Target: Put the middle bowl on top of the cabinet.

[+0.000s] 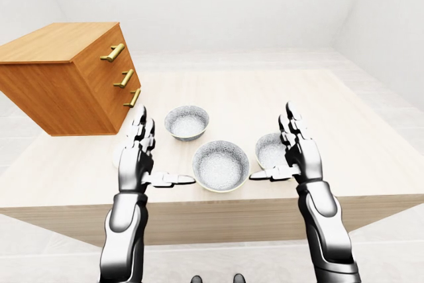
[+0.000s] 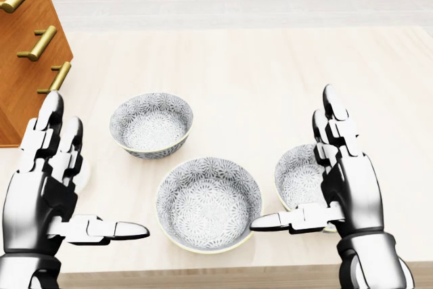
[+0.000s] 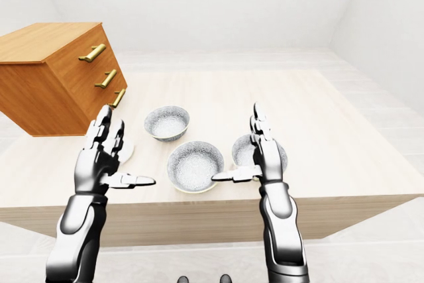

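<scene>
Three patterned grey-white bowls sit on the light wooden table (image 1: 278,91). The largest, the middle bowl (image 2: 208,202), lies near the table's bottom edge between my two hands. A smaller bowl (image 2: 151,124) is up and to its left. Another small bowl (image 2: 298,179) on the right is partly hidden by my right hand. My left hand (image 2: 98,170) stands open to the left of the middle bowl, thumb pointing at it without touching. My right hand (image 2: 294,160) is open too, its thumb tip at the bowl's right rim. The wooden cabinet (image 1: 59,71) stands at the upper left.
The cabinet has three brass handles (image 1: 123,79) on the side facing the bowls, and a flat top (image 1: 56,41). A small white object (image 1: 118,157) is mostly hidden behind my left hand. The table's edge runs just below my wrists.
</scene>
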